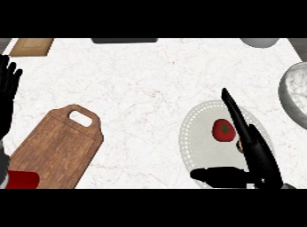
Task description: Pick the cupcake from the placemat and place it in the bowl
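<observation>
The cupcake [224,130] sits unlifted on the placemat [198,119] beside the right hand's [257,155] straight, spread fingers [233,108], bowl [300,95] beyond them; left hand [0,95] rests open.

Views: we have one, from the head
Facing: we look steeply down on the counter [143,88]
Nearness: close; the counter fills our frame, edge things cut off
Entry: hands come in from our lower edge
Shared: nothing to compare
</observation>
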You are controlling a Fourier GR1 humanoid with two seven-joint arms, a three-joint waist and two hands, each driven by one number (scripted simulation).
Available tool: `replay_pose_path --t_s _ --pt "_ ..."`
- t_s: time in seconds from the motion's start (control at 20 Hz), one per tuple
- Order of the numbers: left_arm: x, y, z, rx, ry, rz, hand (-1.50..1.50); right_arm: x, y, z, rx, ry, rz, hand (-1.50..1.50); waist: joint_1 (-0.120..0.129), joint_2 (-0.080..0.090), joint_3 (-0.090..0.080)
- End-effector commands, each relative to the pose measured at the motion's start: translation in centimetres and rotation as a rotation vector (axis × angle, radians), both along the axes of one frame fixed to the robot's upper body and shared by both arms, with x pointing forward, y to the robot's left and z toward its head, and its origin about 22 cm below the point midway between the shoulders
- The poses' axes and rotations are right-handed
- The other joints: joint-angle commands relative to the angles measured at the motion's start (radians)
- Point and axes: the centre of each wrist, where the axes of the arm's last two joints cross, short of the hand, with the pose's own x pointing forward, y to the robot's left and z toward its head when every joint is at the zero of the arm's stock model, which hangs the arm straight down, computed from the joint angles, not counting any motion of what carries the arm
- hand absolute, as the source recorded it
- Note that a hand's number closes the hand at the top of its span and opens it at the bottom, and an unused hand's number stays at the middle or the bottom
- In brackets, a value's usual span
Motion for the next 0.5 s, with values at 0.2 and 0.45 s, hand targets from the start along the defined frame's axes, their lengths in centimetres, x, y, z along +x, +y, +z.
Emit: replay_pose_path --t_s 0.2,0.45 --pt "-0.2 0.9 0.5 -0.009 -0.01 0.001 0.0 -5.8 -3.8 4.6 -0.349 0.0 -0.137 -1.5 -0.008 -0.002 -0.001" --pt "-0.2 1.5 -0.9 -0.011 -0.019 0.021 0.0 -8.0 -5.6 9.8 -0.545 0.138 -0.198 -1.5 -0.019 0.002 -0.003"
